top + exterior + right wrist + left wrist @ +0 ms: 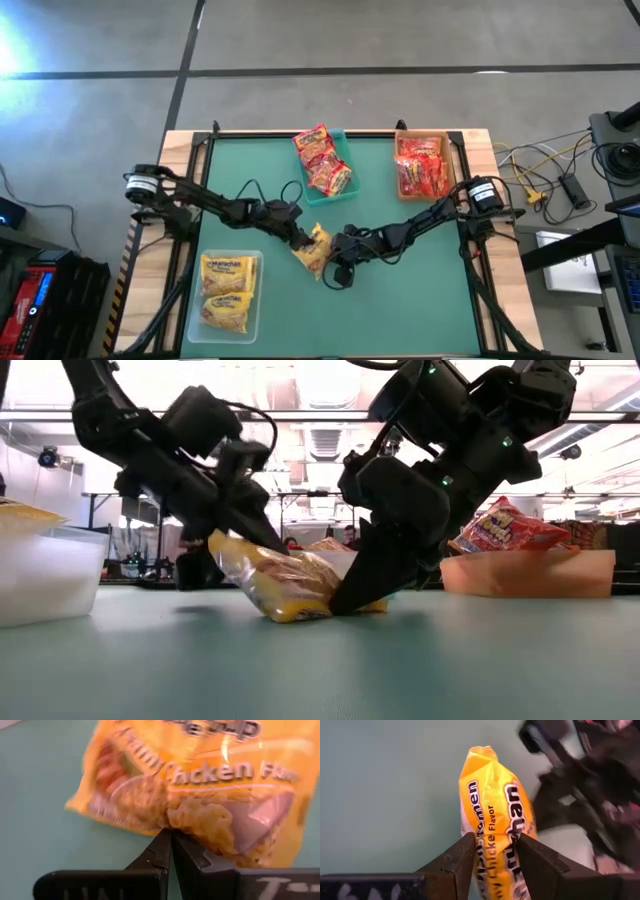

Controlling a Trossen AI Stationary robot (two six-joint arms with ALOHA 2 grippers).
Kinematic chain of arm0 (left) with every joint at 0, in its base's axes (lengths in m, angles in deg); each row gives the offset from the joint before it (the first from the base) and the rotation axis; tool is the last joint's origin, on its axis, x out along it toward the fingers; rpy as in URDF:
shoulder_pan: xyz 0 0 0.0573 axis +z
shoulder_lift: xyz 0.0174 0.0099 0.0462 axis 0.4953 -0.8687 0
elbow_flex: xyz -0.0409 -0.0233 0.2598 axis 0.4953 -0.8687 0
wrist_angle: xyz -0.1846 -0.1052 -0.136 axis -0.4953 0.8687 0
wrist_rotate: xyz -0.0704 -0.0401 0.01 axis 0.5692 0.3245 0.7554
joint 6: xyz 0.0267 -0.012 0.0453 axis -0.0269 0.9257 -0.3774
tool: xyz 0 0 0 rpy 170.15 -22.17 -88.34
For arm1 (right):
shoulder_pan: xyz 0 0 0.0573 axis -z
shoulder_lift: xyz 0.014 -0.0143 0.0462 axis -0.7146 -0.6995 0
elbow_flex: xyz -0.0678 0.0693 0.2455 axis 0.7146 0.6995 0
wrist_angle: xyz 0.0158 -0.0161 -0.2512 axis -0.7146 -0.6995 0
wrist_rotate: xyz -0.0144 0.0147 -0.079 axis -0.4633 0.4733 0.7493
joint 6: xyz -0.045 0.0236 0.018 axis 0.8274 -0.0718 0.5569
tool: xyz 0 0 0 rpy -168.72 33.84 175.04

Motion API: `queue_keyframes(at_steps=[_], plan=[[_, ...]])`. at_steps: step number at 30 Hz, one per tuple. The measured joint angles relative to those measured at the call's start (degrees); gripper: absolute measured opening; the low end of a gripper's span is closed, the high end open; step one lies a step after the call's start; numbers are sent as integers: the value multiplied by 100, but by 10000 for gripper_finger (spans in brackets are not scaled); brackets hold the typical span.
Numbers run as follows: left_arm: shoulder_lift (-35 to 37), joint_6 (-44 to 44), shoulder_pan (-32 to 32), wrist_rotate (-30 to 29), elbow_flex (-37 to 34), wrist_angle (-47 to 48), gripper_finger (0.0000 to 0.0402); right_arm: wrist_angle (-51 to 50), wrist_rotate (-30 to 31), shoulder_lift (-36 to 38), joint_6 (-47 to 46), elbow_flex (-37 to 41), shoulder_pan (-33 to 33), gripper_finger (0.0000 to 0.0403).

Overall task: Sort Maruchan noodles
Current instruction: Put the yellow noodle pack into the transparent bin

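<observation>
High view: yellow Maruchan chicken packet [313,250] mid-bench, slightly toward the near edge, long axis slanted; left claw [301,241] pinching it, right claw [338,262] just beside. Low view: packet tilted, one end on the bench [320,670]. Left wrist: jaws clamp the packet's edge. Right wrist: claw closed, empty, tips at the packet. Best lift clear first, then carry to the clear bin [228,291] of yellow packs.

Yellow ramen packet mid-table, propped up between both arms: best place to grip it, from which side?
Grip the yellow packet across its thin upper edge, coming down from above on the left side. It stands tilted on the green mat, so its flat faces are exposed there. The left hand already pinches it this way, a finger on each face. The right hand, shut, sits at its lower edge, likely only propping it.
</observation>
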Motion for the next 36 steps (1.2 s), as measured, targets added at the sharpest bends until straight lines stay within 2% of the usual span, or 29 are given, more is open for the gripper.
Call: queue_keyframes(at_steps=[3,9,24,36], plan=[[288,-144,42,237,-79,224,130,8,66,0,29,16,2,13],[710,-398,132,261,-128,717,130,21,363,-2,140,35,66,13],[646,-16,185,124,-103,774,130,26,397,-2,341,55,91,13],[642,-331,195,71,225,697,130,37,407,-2,580,61,116,13]])
